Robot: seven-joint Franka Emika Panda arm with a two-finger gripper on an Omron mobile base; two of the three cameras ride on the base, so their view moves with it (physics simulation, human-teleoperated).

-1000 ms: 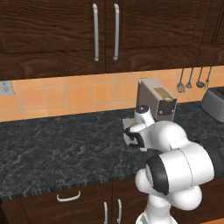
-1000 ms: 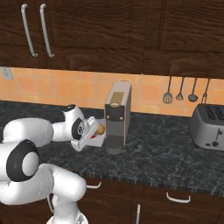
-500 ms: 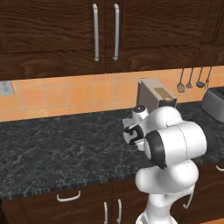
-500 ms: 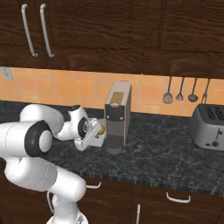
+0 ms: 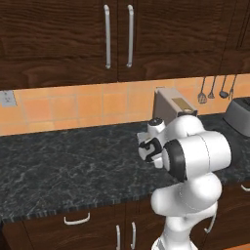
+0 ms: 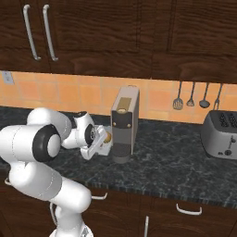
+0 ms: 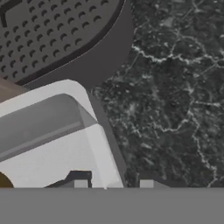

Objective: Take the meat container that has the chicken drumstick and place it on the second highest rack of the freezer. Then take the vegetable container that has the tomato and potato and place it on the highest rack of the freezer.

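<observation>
The vegetable container [image 7: 52, 148], a white-grey tray with straight low walls, lies on the dark counter against the foot of a coffee machine. My gripper [image 7: 113, 183] straddles its right wall, one fingertip [image 7: 81, 183] inside and the other outside. A narrow gap shows on the outer side, so contact is unclear. A tan sliver of the potato [image 7: 3, 181] peeks in at the tray's edge. In the right base view the gripper [image 6: 102, 144] points down at the container [image 6: 105, 149], with the potato [image 6: 107, 137] in it. The tomato is hidden. The meat container, chicken drumstick and freezer are out of view.
The coffee machine [image 6: 124, 125] stands right beside the tray, its perforated drip plate [image 7: 48, 30] just past the tray's far wall. A toaster [image 6: 222, 134] sits at the far right. Utensils [image 6: 190, 95] hang on the tiled backsplash. Open dark counter [image 5: 63, 161] stretches to the left.
The arm's elbow and big upper joint have swung across toward the centre, while the hand has stayed low at the tray beside the coffee machine.
</observation>
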